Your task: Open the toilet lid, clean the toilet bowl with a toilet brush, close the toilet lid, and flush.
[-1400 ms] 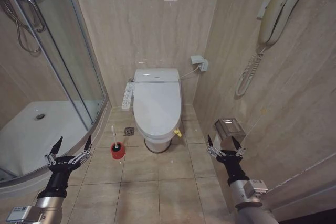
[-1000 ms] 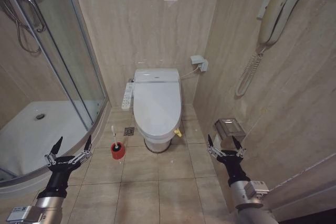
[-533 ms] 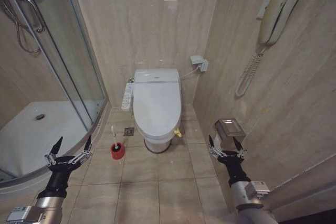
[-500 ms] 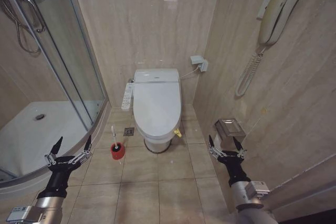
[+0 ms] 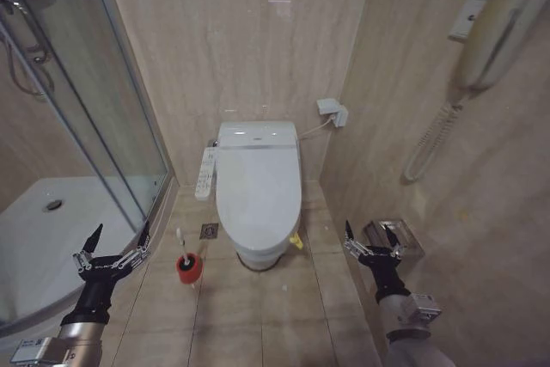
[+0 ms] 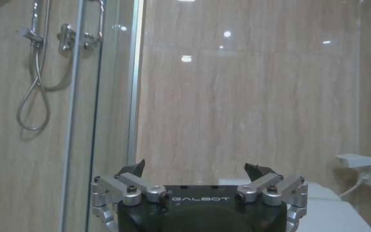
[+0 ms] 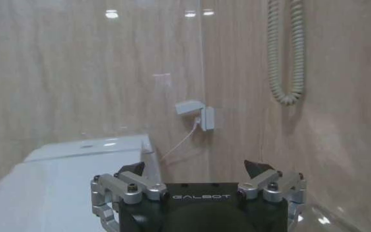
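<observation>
Both grippers, left (image 5: pixel 118 236) and right (image 5: pixel 372 231), are hanging spread open, near, flanking the shut lid (image 5: pixel 257 194), nothing yet gripped

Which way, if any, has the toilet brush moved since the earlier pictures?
No. The toilet brush still stands beside the floor drain; the whole view shifted, so the camera moved.

Whole head view has shifted: the camera has moved nearer the toilet lid (image 5: pixel 257 186); nothing itself displaced.
</observation>
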